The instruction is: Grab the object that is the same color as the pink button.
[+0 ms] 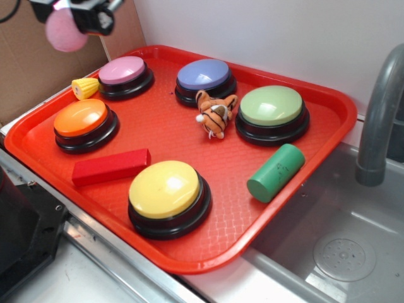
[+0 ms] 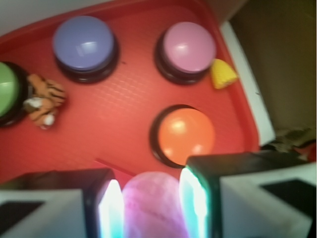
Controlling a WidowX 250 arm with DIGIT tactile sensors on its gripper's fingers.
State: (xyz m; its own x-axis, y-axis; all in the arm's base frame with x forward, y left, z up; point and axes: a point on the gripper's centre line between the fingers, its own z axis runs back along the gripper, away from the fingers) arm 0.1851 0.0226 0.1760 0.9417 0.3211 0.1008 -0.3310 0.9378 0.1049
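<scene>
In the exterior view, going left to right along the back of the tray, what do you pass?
yellow corn piece → pink button → blue-purple button → green button

A toy kitchen mock-up for robot tests: a grey plastic faucet (image 1: 379, 120) arches over a steel sink basin (image 1: 334, 246), with a red plastic tray (image 1: 189, 142) of dome buttons alongside.

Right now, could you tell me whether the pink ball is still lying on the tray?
No, the gripper holds the pink ball up above the tray.
</scene>
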